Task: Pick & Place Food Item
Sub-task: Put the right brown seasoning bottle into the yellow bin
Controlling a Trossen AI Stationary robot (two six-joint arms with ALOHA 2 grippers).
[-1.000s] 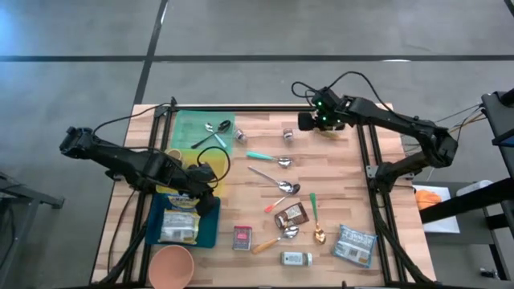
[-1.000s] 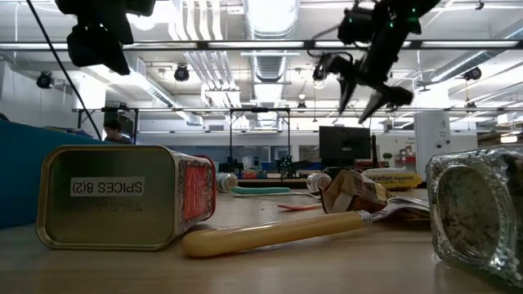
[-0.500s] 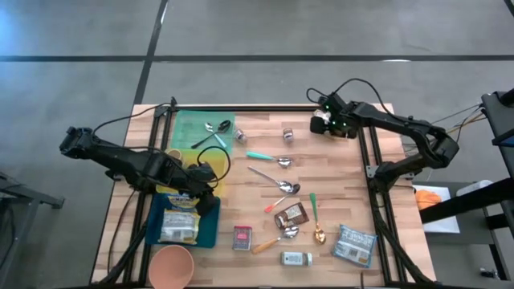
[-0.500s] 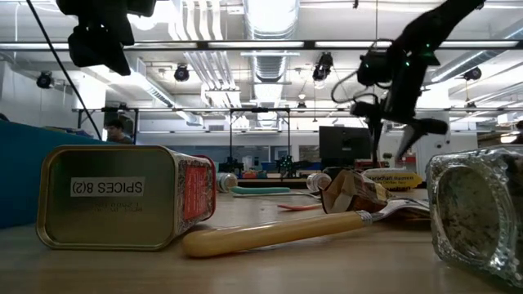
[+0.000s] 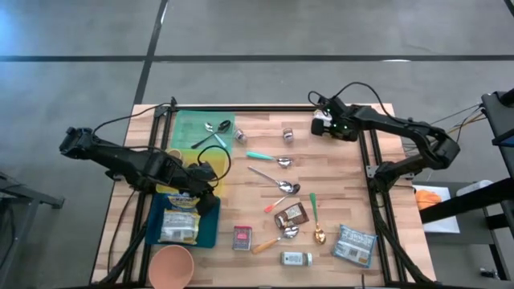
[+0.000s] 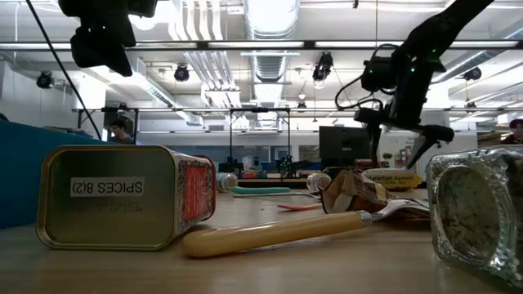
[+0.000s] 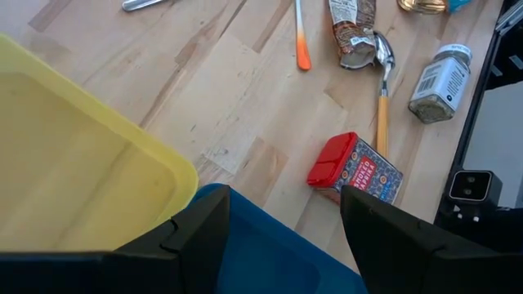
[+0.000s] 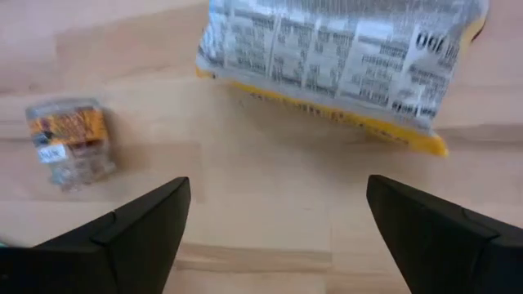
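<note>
— How is the right claw (image 5: 322, 126) seen to be set?
— It is held at the far right corner of the worktop (image 5: 337, 177), just above the boards. Its two fingers are spread wide, and nothing is gripped between them.

— Where is the food packet (image 8: 343, 57) found?
— It is seen in the right wrist view, lying flat on the wood just ahead of the right claw's fingers and apart from them. A silver face with printed panels and a yellow edge are shown. A small clear jar (image 8: 69, 143) with an orange label is laid on its side near it, apart from the packet.

— And the left claw (image 5: 202, 183)?
— It is held over the left side of the worktop, above the place where a yellow tray (image 7: 82, 180) and a blue tray (image 7: 270, 261) meet. Its fingers are parted, and nothing is grasped. A red spice tin (image 7: 355, 171) is seen lying on the wood beyond it.
</note>
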